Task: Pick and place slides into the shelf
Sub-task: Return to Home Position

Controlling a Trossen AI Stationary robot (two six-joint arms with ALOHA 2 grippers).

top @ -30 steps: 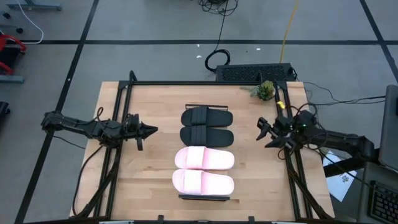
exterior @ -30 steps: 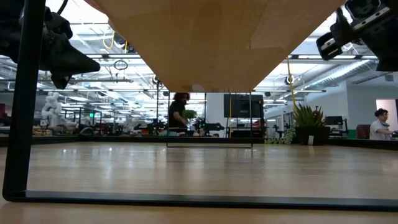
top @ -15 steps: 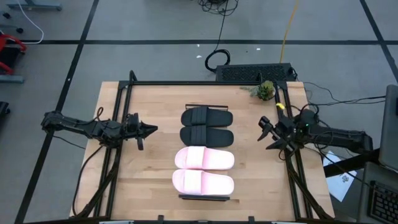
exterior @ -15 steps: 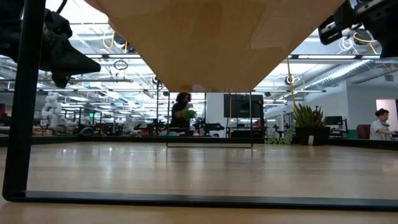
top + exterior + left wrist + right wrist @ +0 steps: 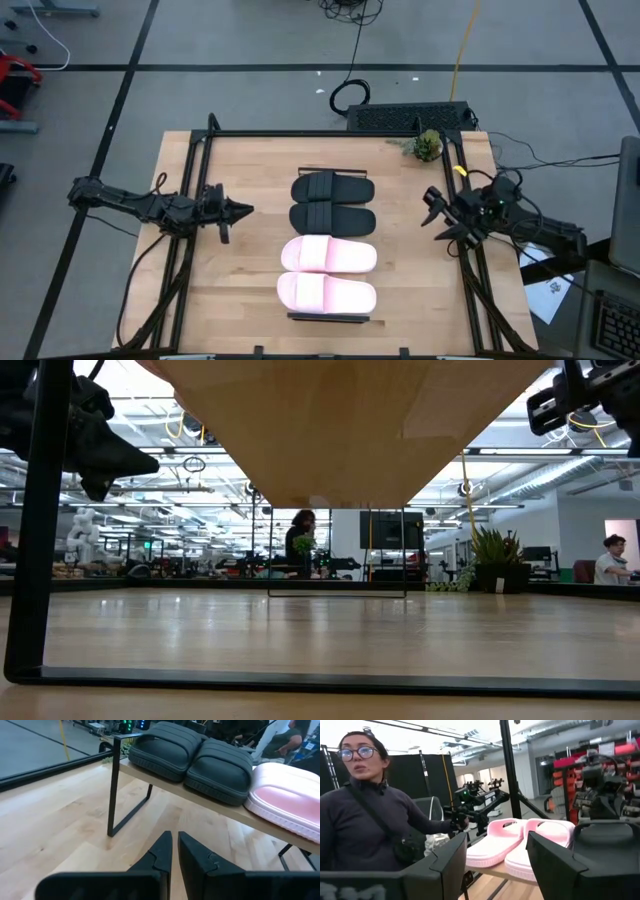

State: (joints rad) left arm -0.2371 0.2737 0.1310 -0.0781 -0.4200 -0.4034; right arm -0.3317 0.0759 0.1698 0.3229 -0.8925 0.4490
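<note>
Slides, open-toed with wide ribbed straps, two black and two pale pink, lie side by side on the long light-wood shelf at the middle of the wooden table. From above they cover most of its panel. My left gripper hovers beside them, fingers nearly touching. My right gripper is half open on the opposite side.

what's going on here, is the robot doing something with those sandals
The job looks finished: two black slides and two pink slides lie side by side on the shelf. Neither arm holds anything. The left claw is shut over the table's left side, and the right claw is open near its right edge.
</note>
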